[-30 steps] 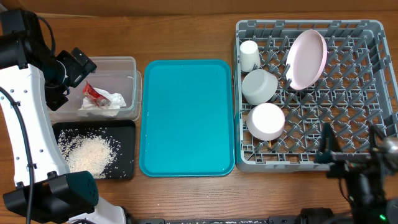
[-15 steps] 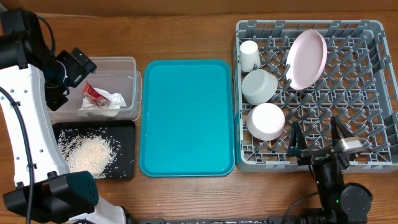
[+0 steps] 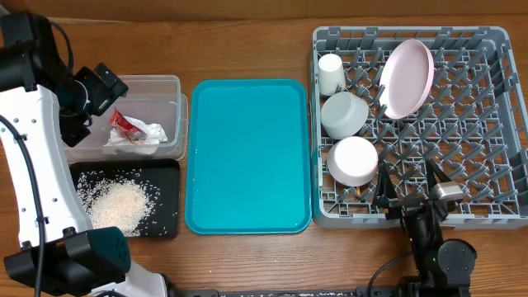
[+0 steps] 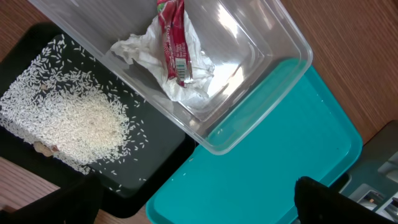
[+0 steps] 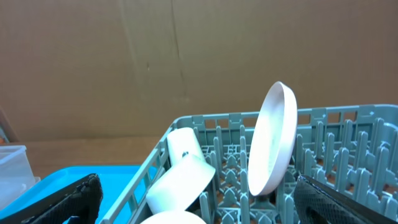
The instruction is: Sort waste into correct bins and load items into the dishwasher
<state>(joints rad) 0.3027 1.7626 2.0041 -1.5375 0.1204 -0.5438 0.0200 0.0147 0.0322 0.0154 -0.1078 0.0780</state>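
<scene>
A crumpled white napkin (image 3: 147,134) and a red-and-silver wrapper (image 3: 124,122) lie in the clear tub (image 3: 165,82). Loose rice (image 3: 115,202) is heaped in the black tray (image 3: 169,224). The grey dish rack (image 3: 487,124) holds a pink plate (image 3: 406,78) on edge, a white cup (image 3: 331,73) and two whitish bowls (image 3: 344,114) (image 3: 353,160). My left gripper (image 3: 97,89) hovers open over the tub's left end, holding nothing. At the rack's front edge my right gripper (image 3: 408,188) is open and empty. The left wrist view shows the wrapper (image 4: 173,37) on the napkin (image 4: 186,81).
An empty teal serving tray (image 3: 247,157) lies between the bins and the rack on the wooden table (image 3: 247,41). The left arm's white body (image 3: 37,165) runs along the left edge. A brown cardboard wall (image 5: 186,62) stands behind the rack in the right wrist view.
My right gripper has moved left along the rack's front edge, still open. The left arm and all objects have stayed where they were.
</scene>
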